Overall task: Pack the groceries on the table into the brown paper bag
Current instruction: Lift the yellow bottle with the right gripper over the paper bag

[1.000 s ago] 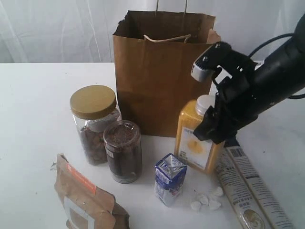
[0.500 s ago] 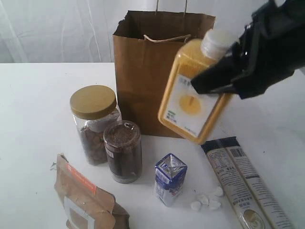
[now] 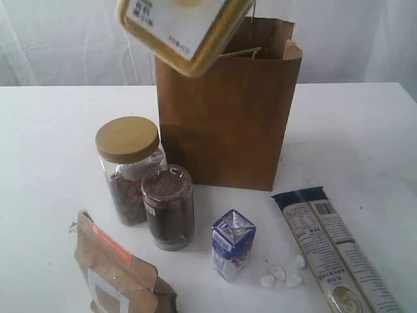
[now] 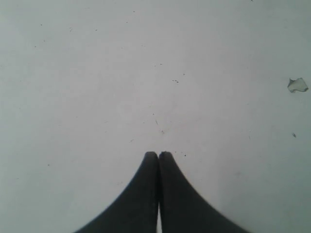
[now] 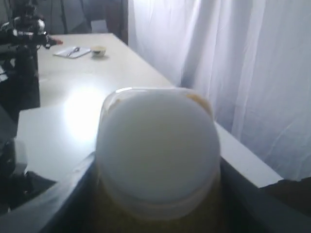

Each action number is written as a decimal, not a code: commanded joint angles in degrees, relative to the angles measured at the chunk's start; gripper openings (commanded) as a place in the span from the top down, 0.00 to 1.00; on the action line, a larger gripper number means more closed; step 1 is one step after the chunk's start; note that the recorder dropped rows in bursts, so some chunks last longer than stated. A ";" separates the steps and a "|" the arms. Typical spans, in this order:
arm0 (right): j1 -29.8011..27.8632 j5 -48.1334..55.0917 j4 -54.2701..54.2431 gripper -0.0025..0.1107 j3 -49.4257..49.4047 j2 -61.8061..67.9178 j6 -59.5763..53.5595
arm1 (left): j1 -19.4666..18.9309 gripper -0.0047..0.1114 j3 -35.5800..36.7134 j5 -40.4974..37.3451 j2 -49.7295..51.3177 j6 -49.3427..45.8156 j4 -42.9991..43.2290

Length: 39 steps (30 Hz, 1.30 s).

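Note:
The yellow white-capped bottle [image 3: 186, 29] hangs tilted in the air at the top of the exterior view, over the front left rim of the brown paper bag [image 3: 228, 111]. In the right wrist view its white cap [image 5: 158, 145] fills the middle of the frame, and my right gripper [image 5: 158, 194] is shut on the bottle with a dark finger on each side. On the table [image 3: 45, 163] stand the clear jar with tan lid [image 3: 127, 140], the smaller dark-filled jar [image 3: 168, 205] and the blue-white carton [image 3: 232, 242]. The kraft pouch [image 3: 117, 274] and the long printed packet [image 3: 329, 248] lie there too. My left gripper [image 4: 159, 154] is shut and holds nothing, over bare tabletop.
A few small white pieces [image 3: 281, 272] lie between the carton and the long packet. A white curtain hangs behind the bag. The left wrist view shows a small chip [image 4: 297, 85] on the white surface.
The yellow bottle has been lifted off the table and carried up and to the left, from beside the bag to above its rim. The right arm has left the exterior view.

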<state>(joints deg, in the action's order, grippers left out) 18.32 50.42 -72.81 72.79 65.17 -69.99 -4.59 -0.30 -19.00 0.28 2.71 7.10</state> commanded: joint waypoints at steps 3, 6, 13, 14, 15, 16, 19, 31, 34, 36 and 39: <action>0.03 -12.25 -17.13 0.72 2.08 5.84 -2.05 | 0.21 0.96 0.30 -2.05 -0.28 0.00 -0.11; 0.03 -14.05 -24.47 0.72 2.08 9.09 -3.50 | 0.21 0.96 0.30 -2.05 -0.28 0.00 -0.11; 0.03 -16.00 -27.13 0.72 2.08 13.96 -12.29 | 0.21 0.96 0.30 -2.05 -0.28 0.00 -0.11; 0.03 -17.23 -27.13 0.72 2.08 14.51 -12.95 | 0.21 0.96 0.30 -2.05 -0.28 0.00 -0.11; 0.03 -18.31 -27.13 0.72 2.08 14.85 -13.34 | 0.21 0.96 0.30 -2.05 -0.28 0.00 -0.11; 0.03 -19.73 -27.13 0.72 2.08 15.16 -13.96 | 0.21 0.96 0.30 -2.05 -0.28 0.00 -0.11; 0.03 -25.53 -27.13 0.72 1.98 15.53 -16.07 | 0.21 0.96 0.30 -2.05 -0.28 0.00 -0.11; 0.03 -39.99 -27.13 0.72 1.98 18.14 -17.01 | 0.21 0.96 0.30 -2.05 -0.28 0.00 -0.11; 0.03 -40.00 -27.13 0.72 1.98 19.70 -17.01 | 0.21 0.96 0.30 -2.05 -0.28 0.00 -0.11; 0.03 -40.56 -27.13 0.72 1.77 20.68 -17.01 | 0.21 0.96 0.30 -2.05 -0.28 0.00 -0.11; 0.03 -40.70 -27.13 0.72 1.77 22.76 -17.13 | 0.21 0.96 0.30 -2.05 -0.28 0.00 -0.11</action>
<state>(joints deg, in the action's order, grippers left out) 18.32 9.62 -98.90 73.95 87.68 -86.44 -4.59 -0.30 -19.00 0.28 2.71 7.10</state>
